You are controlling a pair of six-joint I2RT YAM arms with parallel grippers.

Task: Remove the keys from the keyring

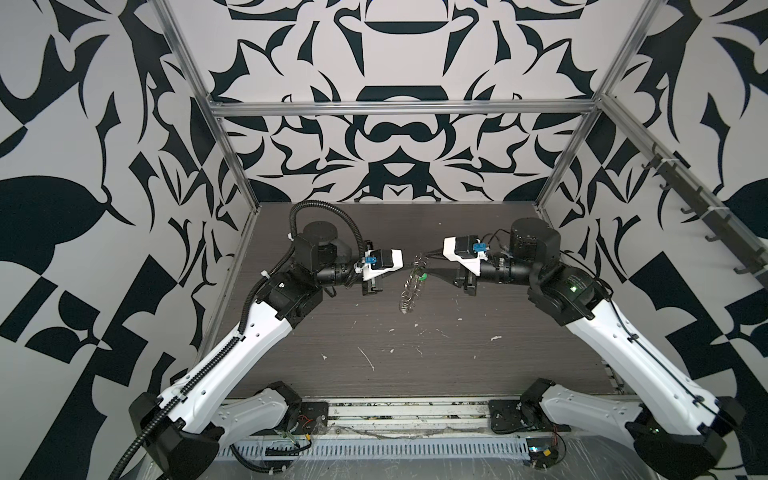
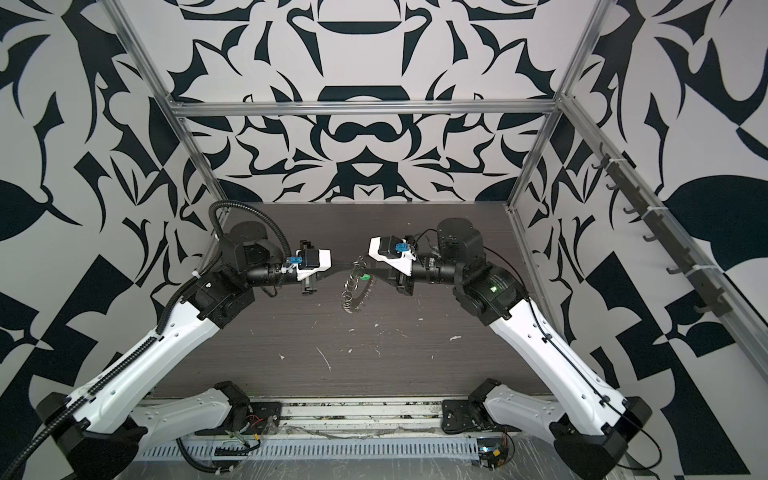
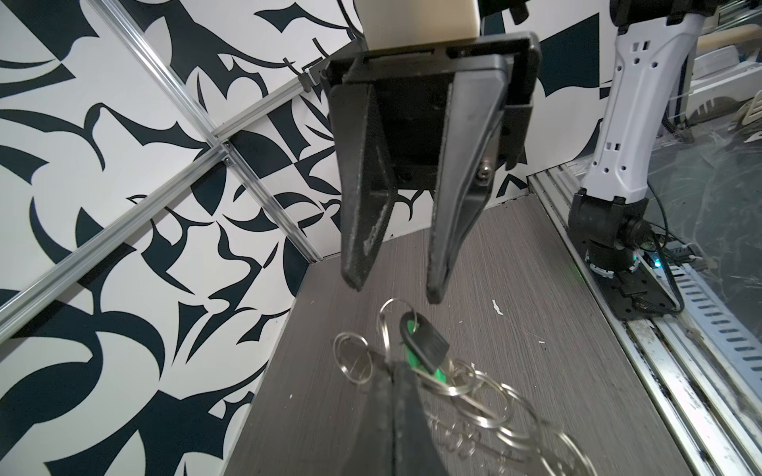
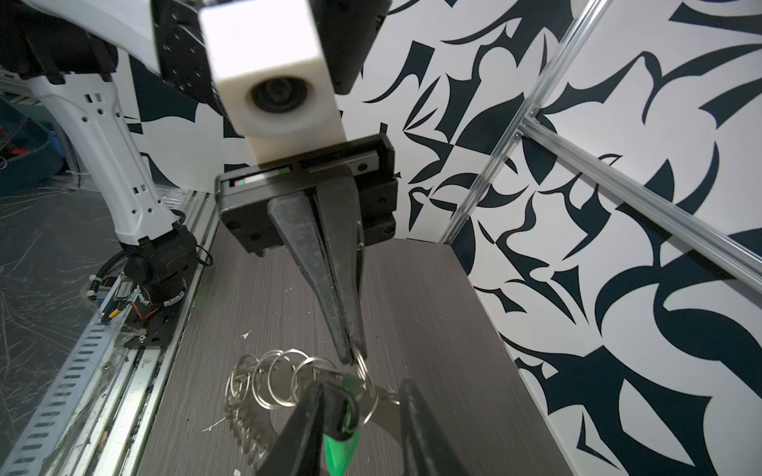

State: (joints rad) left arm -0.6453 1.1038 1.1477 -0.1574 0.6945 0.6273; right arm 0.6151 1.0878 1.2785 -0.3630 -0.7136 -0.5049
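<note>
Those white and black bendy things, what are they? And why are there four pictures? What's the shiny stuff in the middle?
They are two robot arms, each ending in a gripper, a pincher with two fingers. Two pictures look down from above at the whole dark table; they are nearly the same, like your two eyes. The other two come from small cameras on the arms' wrists, looking along the fingers. The shiny stuff is a keyring fringed with little metal loops. A dark key with a green tag is hooked on it. The left gripper is shut, pinching one loop. The right gripper is open, with the tag between its fingers.
</note>
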